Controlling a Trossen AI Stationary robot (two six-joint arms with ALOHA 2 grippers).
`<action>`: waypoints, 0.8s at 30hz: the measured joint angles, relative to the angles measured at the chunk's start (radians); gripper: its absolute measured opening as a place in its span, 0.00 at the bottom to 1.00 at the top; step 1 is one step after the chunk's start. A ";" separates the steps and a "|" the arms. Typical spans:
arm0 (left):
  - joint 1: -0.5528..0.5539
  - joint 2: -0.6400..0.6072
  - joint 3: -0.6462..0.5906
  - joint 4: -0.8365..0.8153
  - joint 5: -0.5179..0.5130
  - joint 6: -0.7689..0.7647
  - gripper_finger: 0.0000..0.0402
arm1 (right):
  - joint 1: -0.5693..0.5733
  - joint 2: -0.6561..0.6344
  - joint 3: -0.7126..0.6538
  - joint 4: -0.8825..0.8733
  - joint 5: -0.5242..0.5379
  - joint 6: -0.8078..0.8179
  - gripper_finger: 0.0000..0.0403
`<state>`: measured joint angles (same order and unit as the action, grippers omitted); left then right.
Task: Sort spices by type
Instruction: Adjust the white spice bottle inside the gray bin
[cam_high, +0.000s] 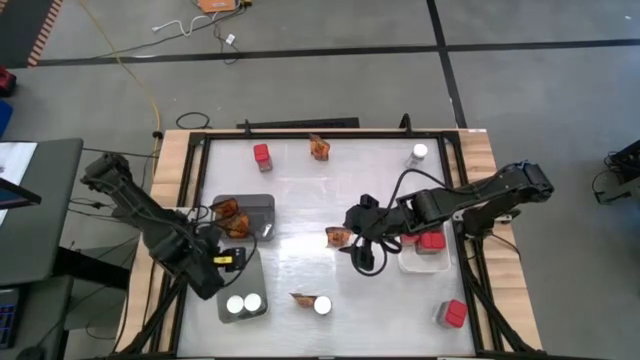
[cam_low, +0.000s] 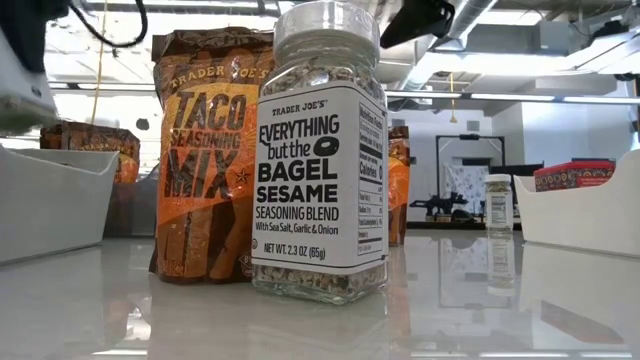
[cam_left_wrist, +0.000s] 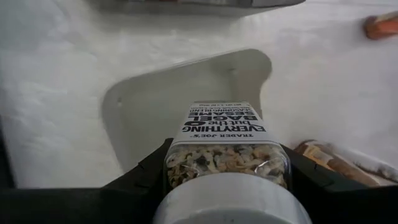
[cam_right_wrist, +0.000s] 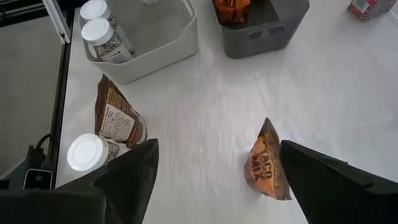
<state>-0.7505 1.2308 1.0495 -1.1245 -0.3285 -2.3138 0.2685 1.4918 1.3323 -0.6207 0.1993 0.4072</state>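
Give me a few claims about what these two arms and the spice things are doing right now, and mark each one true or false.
1. The left gripper holds a jar. True.
2. The right gripper is shut on a packet. False: its fingers stand open, with the taco packet on the table between them, not gripped.
3. The white tray holds two jars. True.
4. The grey tray holds red boxes. False: it holds orange-brown packets.
5. One jar stands near the table's far right corner. True.
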 joint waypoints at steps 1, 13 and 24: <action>0.010 -0.001 -0.016 0.025 0.010 -0.001 0.48 | -0.003 0.000 0.000 0.000 0.000 0.000 0.89; 0.086 0.000 -0.175 0.114 0.167 -0.021 0.50 | -0.030 0.000 0.000 0.000 0.004 0.001 0.89; 0.122 0.110 -0.191 0.215 0.220 0.012 0.51 | -0.043 0.000 0.000 0.000 0.008 -0.014 0.89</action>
<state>-0.6285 1.3405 0.8589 -0.9092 -0.1083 -2.3019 0.2256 1.4921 1.3319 -0.6205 0.2073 0.3934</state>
